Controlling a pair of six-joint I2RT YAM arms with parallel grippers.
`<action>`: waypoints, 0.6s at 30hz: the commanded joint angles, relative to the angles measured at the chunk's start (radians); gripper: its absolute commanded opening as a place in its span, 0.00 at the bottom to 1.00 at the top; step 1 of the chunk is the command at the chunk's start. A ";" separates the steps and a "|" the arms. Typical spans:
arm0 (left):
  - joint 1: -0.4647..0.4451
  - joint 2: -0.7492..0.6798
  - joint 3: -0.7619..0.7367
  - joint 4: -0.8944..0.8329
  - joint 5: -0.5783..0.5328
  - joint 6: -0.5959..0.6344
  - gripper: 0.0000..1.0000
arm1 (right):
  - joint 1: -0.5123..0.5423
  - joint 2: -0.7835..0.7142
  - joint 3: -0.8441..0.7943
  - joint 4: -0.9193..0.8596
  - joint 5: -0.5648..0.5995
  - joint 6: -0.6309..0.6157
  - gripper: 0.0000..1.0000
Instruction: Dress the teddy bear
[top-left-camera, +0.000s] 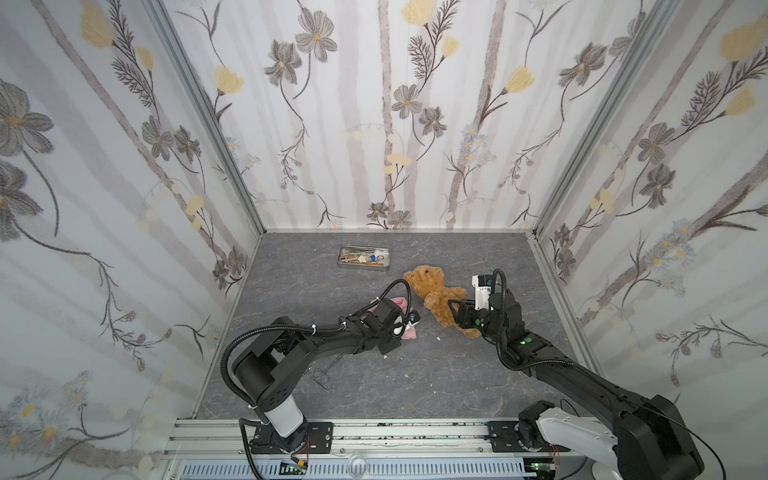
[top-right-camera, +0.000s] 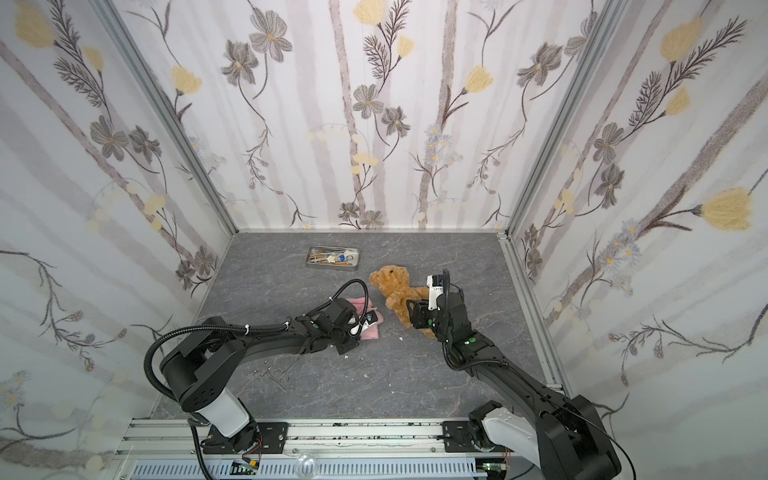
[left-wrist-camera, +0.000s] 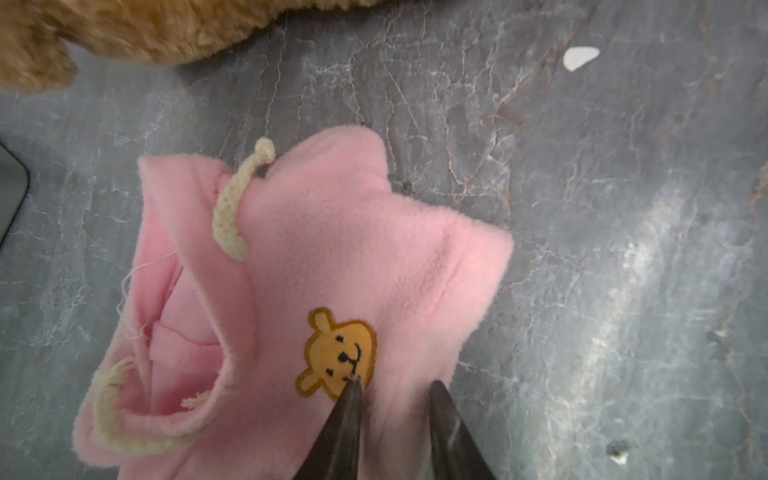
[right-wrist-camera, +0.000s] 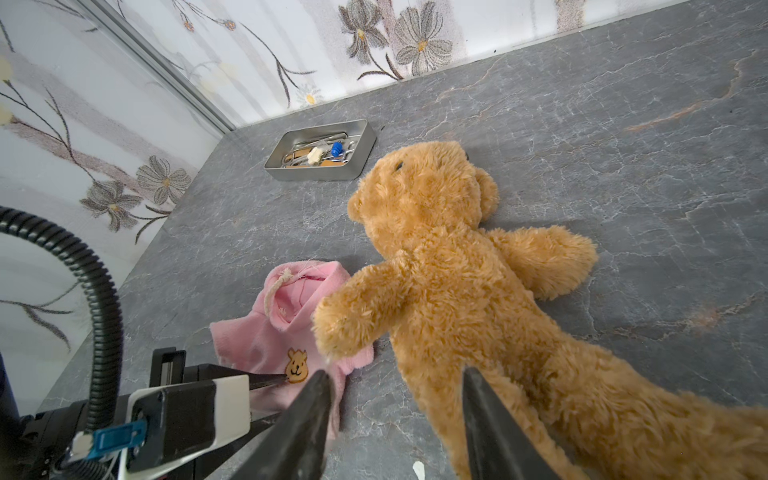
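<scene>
The teddy bear (top-left-camera: 432, 291) (top-right-camera: 397, 291) (right-wrist-camera: 457, 270), golden-brown and fluffy, lies on its back on the grey table with its head toward the back wall. Left of it a pink shirt (left-wrist-camera: 332, 232) (right-wrist-camera: 266, 332) (top-left-camera: 412, 333) lies flat, with an orange bear-face emblem (left-wrist-camera: 338, 353) and a cream cord (left-wrist-camera: 232, 208). My left gripper (left-wrist-camera: 395, 382) (top-left-camera: 409, 322) sits low at the shirt's hem beside the emblem, its fingers drawn close with a fold of pink fabric between them. My right gripper (right-wrist-camera: 397, 374) (top-left-camera: 457, 318) hangs open over the bear's lower body, its fingers clear of the fur.
A metal tray (top-left-camera: 363, 268) (right-wrist-camera: 316, 176) of small tools stands at the back, left of the bear's head. Thin metal forceps (top-left-camera: 322, 376) lie near the left arm's base. White scraps (left-wrist-camera: 579, 56) dot the table. Patterned walls close in three sides.
</scene>
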 joint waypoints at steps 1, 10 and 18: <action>0.017 0.008 0.017 0.007 0.051 -0.037 0.25 | 0.000 0.007 0.002 0.011 -0.003 0.005 0.52; 0.116 -0.007 0.074 0.015 0.090 -0.279 0.00 | 0.067 -0.004 -0.033 0.090 -0.049 -0.036 0.50; 0.178 -0.069 0.022 0.030 0.216 -0.543 0.00 | 0.323 0.197 -0.088 0.373 0.031 -0.001 0.52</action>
